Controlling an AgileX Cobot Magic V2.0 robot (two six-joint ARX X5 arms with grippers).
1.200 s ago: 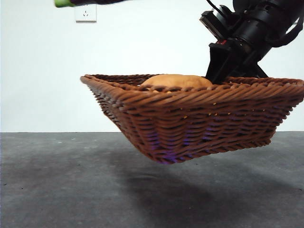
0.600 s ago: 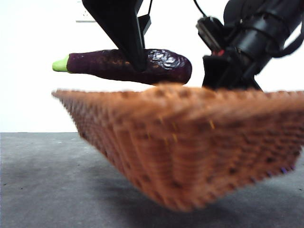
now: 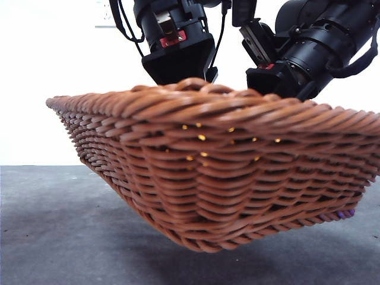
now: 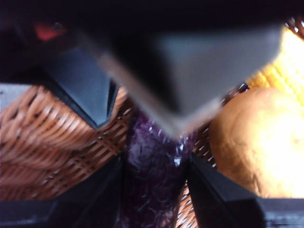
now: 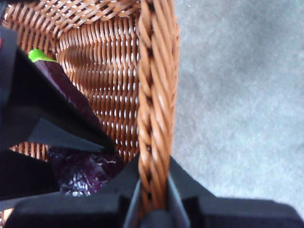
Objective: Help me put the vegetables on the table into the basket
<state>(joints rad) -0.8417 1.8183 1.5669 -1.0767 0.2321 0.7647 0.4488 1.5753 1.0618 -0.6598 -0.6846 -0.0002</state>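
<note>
Right gripper (image 5: 153, 190): jaws pinching the basket (image 3: 225, 172) rim, lifted off the worktop (image 3: 59, 237)
Left gripper (image 4: 154, 178): jaws clamped on the eggplant (image 4: 152, 166)
Beside it: potato (image 4: 256, 142), corn (image 4: 285, 71)

Looks like a bare robot test room: plain white wall (image 3: 35, 71), a wall socket (image 3: 104, 25) partly in view, dark grey speckled table (image 3: 53, 237).

Dark grey speckled table (image 3: 65, 237), seemingly beneath lifted basket (image 3: 225, 178)
</note>
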